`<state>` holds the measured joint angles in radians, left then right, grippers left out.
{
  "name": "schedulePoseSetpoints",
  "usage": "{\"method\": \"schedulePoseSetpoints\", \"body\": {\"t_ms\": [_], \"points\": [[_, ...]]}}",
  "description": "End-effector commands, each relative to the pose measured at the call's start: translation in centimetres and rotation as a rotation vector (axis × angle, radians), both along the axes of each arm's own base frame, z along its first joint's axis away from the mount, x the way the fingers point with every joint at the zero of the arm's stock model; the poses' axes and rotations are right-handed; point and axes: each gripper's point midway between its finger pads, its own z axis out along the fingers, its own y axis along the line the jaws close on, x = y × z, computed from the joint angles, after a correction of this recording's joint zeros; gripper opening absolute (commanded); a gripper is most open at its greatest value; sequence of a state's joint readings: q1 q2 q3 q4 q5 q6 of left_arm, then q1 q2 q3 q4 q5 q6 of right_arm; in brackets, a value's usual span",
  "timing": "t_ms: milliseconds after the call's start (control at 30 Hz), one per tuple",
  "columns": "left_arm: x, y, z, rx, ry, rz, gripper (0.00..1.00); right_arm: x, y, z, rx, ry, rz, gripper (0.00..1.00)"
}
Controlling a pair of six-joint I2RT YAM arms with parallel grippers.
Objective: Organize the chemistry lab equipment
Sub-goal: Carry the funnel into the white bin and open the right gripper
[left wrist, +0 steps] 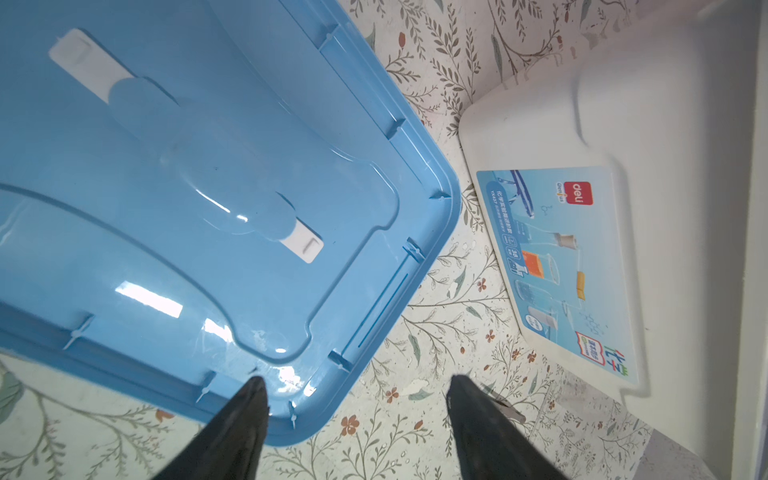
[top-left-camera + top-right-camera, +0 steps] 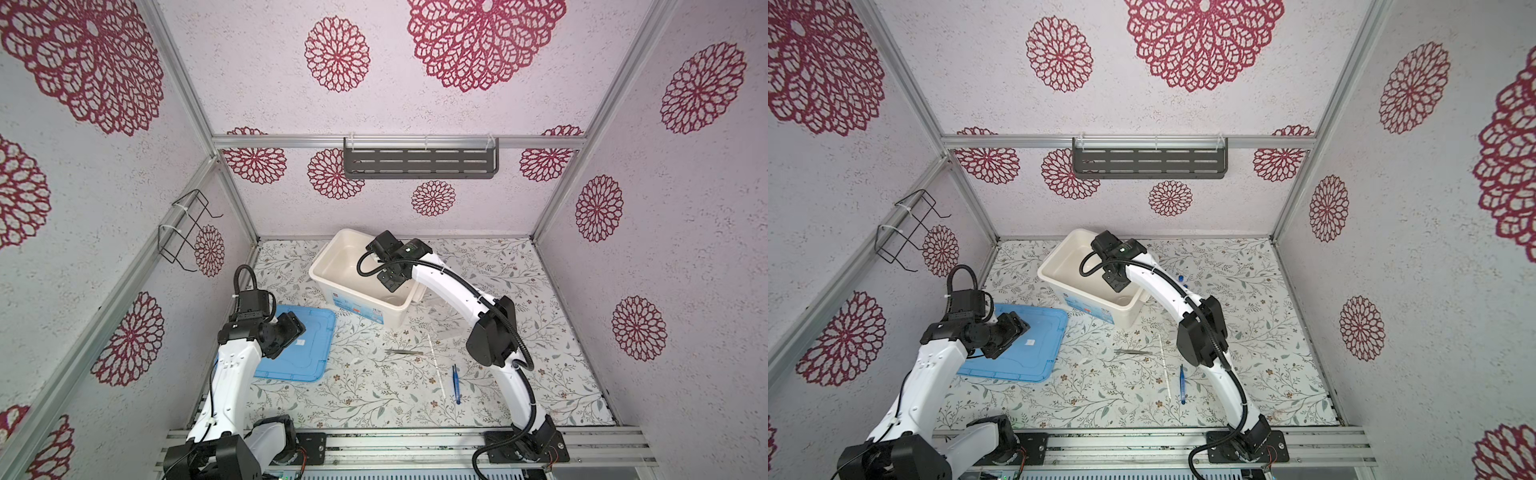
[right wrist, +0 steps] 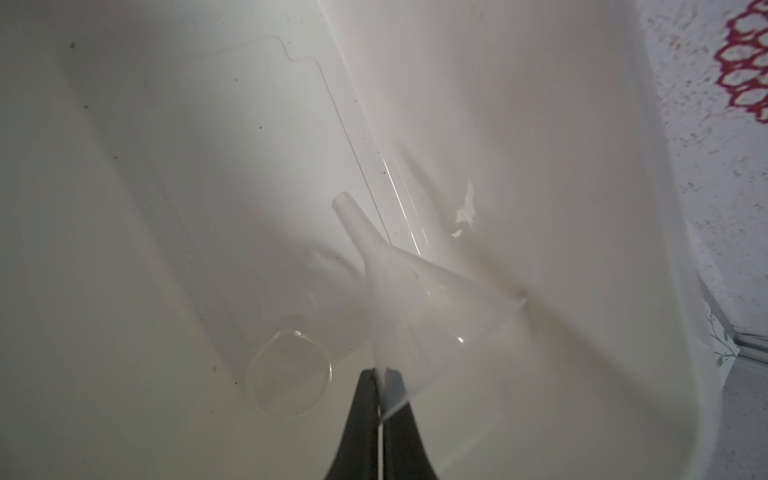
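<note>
In both top views the white box stands at the back of the tabletop, with the blue lid flat just beside it on the left. The grey metal tweezers, the thin white rod and the blue tweezers lie on the tabletop in front of the box. In the left wrist view the left fingers stand wide apart, holding nothing, above a corner of the lid. In the right wrist view the right fingers are closed on the rim of a clear funnel inside the box; a clear round dish lies on the box floor near it.
</note>
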<state>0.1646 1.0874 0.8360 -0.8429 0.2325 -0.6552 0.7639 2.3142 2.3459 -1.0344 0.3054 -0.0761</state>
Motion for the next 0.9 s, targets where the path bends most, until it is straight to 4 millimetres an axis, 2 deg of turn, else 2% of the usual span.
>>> {"method": "schedulePoseSetpoints", "body": {"t_ms": [0, 200, 633, 800, 867], "points": [[0.2, 0.4, 0.4, 0.002, -0.023, 0.027, 0.72, 2.1, -0.7, 1.2, 0.039, -0.069, -0.099, 0.02], [0.4, 0.4, 0.7, 0.011, -0.031, 0.018, 0.72, 3.5, -1.1, 0.0, 0.043, -0.102, -0.185, 0.02], [0.1, 0.3, 0.0, 0.016, -0.017, -0.006, 0.73, 5.4, -1.6, -4.2, 0.049, -0.086, -0.280, 0.08], [-0.1, 0.1, 0.0, 0.014, -0.022, -0.017, 0.73, 5.4, -1.9, -3.8, 0.070, -0.074, -0.294, 0.16], [-0.2, 0.1, 0.1, 0.016, -0.026, -0.017, 0.73, 4.9, -1.5, -3.3, 0.081, -0.052, -0.254, 0.24]]}}
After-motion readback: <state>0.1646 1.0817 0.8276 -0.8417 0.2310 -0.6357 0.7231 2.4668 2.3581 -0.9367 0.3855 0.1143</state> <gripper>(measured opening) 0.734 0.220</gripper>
